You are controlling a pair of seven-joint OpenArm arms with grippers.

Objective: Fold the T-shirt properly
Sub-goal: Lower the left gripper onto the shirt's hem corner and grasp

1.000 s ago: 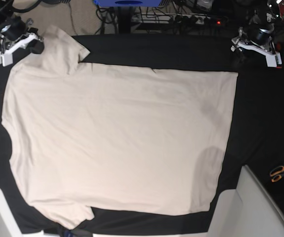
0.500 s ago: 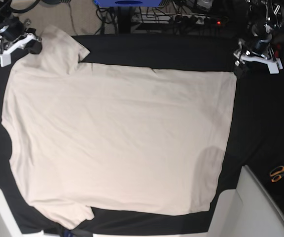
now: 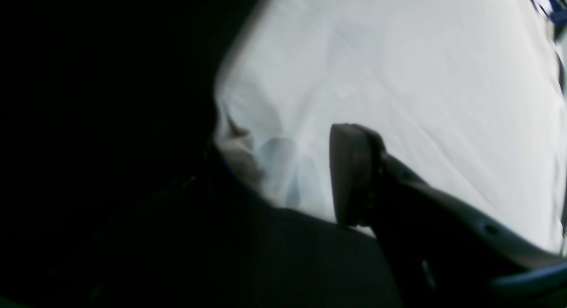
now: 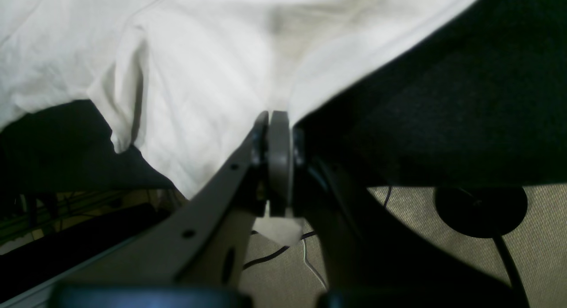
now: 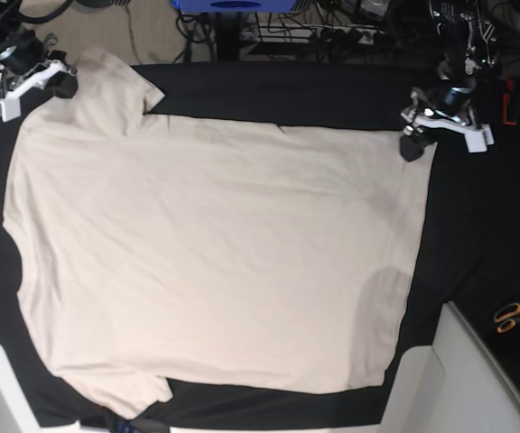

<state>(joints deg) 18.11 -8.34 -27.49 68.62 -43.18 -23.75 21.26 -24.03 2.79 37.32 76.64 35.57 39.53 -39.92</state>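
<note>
T-shirt (image 5: 215, 262) flat, neck toward base-view left

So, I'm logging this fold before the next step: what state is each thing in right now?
T-shirt: spread flat on the black table cloth, unfolded.
Right claw: shut on the T-shirt at the sleeve edge.
Left claw: at the T-shirt's hem corner; only one finger shows, so grip unclear.
Scissors: lying on the table cloth, apart from the shirt.

Cream T-shirt (image 5: 215, 257) spread flat on black cloth, sleeve corner pinched.
</note>
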